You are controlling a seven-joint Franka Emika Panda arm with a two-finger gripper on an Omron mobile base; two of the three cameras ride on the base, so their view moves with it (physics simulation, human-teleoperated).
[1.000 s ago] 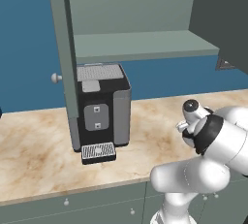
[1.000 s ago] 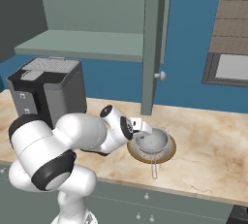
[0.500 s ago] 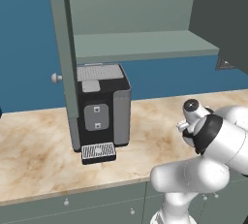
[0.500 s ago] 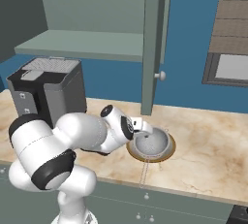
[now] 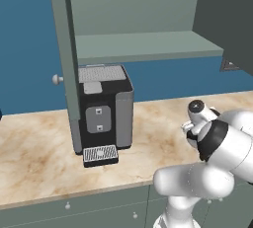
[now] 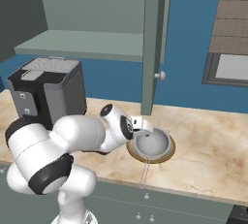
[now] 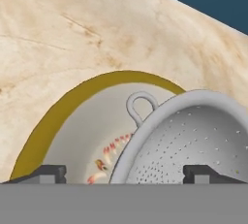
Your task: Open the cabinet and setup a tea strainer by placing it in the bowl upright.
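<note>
Since the earlier frames, my fingers have parted from the tea strainer [image 7: 193, 136], whose long handle still points toward the counter edge in the right base view. My gripper [image 7: 125, 172] now stands wide open and holds nothing: in the hand view one fingertip [image 7: 48, 172] shows over the bowl's inner wall and the other over the strainer's mesh, with the strainer's rim between them.

The tea strainer [image 6: 152, 143] sits upright inside the bowl [image 6: 167, 154], mouth facing up, its small wire loop resting against the bowl's pale interior. The bowl [image 7: 58, 116] rests on the marbled counter [image 6: 208, 140], just below the edge of the open right door of the cabinet [image 6: 154, 43]. A small coloured motif shows on the bowl's floor beside the strainer.

In the left base view the cabinet [image 5: 64, 49] has both doors swung open, exposing its single shelf. A black coffee machine [image 5: 101, 113] stands on the counter [image 5: 34, 158] beneath it, well apart from the bowl.
</note>
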